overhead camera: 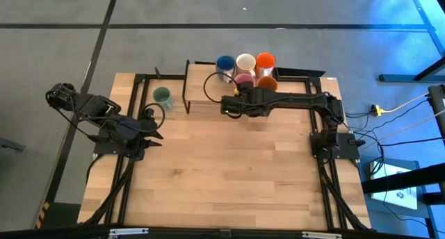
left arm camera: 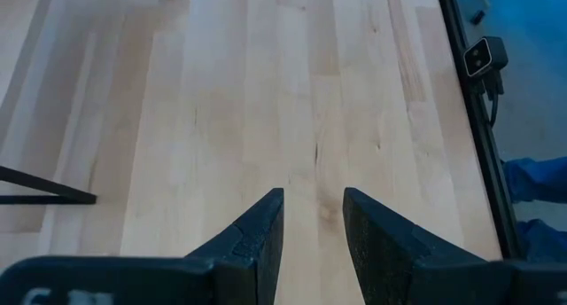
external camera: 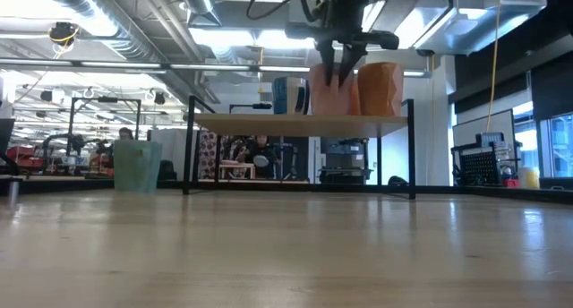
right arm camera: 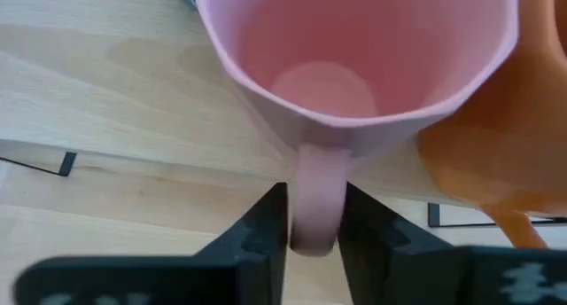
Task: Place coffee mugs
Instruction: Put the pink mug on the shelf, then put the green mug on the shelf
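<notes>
On a low wooden shelf (overhead camera: 201, 86) at the table's far side stand a blue mug (overhead camera: 224, 63), a white mug (overhead camera: 245, 62), an orange-red mug (overhead camera: 265, 60), a darker orange mug (overhead camera: 268, 83) and a pink mug (right arm camera: 354, 66). My right gripper (right arm camera: 314, 225) is at the pink mug's handle, opening around it. A green mug (overhead camera: 162, 96) stands on the table to the left of the shelf. My left gripper (left arm camera: 314, 225) hangs open over bare table at the left, with nothing between its fingers. My right gripper has the pink mug's handle (right arm camera: 315, 185) between its two fingers, one on each flat side of the loop. The fingers slant down at it from the table's near side. The mug stands upright on the shelf board, mouth up, beside the darker orange mug (right arm camera: 496, 154).
The shelf's black metal frame (external camera: 190, 147) has posts at its corners, and black rails (overhead camera: 316, 176) run along the table's sides. The near half of the wooden table (overhead camera: 229, 183) is bare board. People and benches show in the room beyond.
</notes>
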